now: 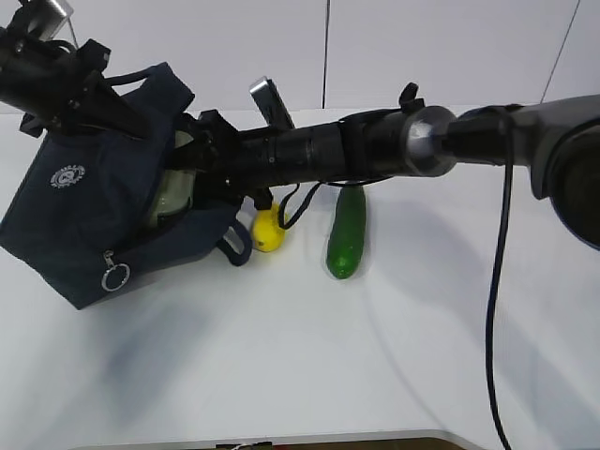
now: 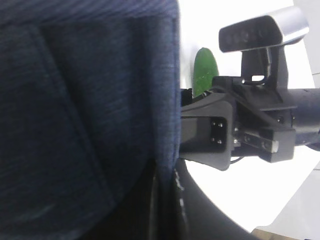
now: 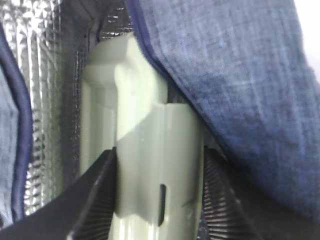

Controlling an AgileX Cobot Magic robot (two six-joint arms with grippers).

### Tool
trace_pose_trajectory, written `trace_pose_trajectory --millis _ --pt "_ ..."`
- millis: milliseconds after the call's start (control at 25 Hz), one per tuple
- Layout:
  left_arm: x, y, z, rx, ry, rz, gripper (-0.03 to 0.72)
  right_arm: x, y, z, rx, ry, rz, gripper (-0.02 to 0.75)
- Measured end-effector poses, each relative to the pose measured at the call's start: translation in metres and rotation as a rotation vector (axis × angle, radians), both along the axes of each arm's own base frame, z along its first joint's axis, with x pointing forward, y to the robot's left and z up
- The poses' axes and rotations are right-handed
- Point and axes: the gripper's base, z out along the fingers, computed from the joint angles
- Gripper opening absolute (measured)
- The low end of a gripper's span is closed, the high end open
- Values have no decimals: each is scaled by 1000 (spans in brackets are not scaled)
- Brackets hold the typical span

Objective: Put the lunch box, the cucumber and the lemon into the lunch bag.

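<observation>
The navy lunch bag (image 1: pixel 66 216) hangs tilted at the left with its mouth facing right. My left gripper (image 1: pixel 127 108) is shut on its top edge; in the left wrist view the navy fabric (image 2: pixel 75 100) runs pinched between that gripper's (image 2: pixel 167 200) jaws. My right gripper (image 1: pixel 192 169) reaches into the mouth, shut on the sage-lidded lunch box (image 1: pixel 173 192). The right wrist view shows the lunch box (image 3: pixel 135 100) clamped in the right gripper (image 3: pixel 159 165), inside the foil lining (image 3: pixel 45 75). The lemon (image 1: pixel 267 232) and the cucumber (image 1: pixel 347 234) lie on the table just right of the bag.
A white table (image 1: pixel 300 366) stretches in front and to the right. The right arm (image 1: pixel 394 145) spans the scene above the lemon and cucumber, with a cable (image 1: pixel 497 281) hanging from it. A zipper ring pull (image 1: pixel 114 277) dangles on the bag's side.
</observation>
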Motion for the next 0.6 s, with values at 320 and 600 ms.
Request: trace_pose_trajectory --millis 320,600 --pt "0 0 0 1 -4 2 -15 0 0 -3 11 40 -9 392" --pt "0 0 0 1 -4 2 -15 0 0 -4 14 50 -8 416"
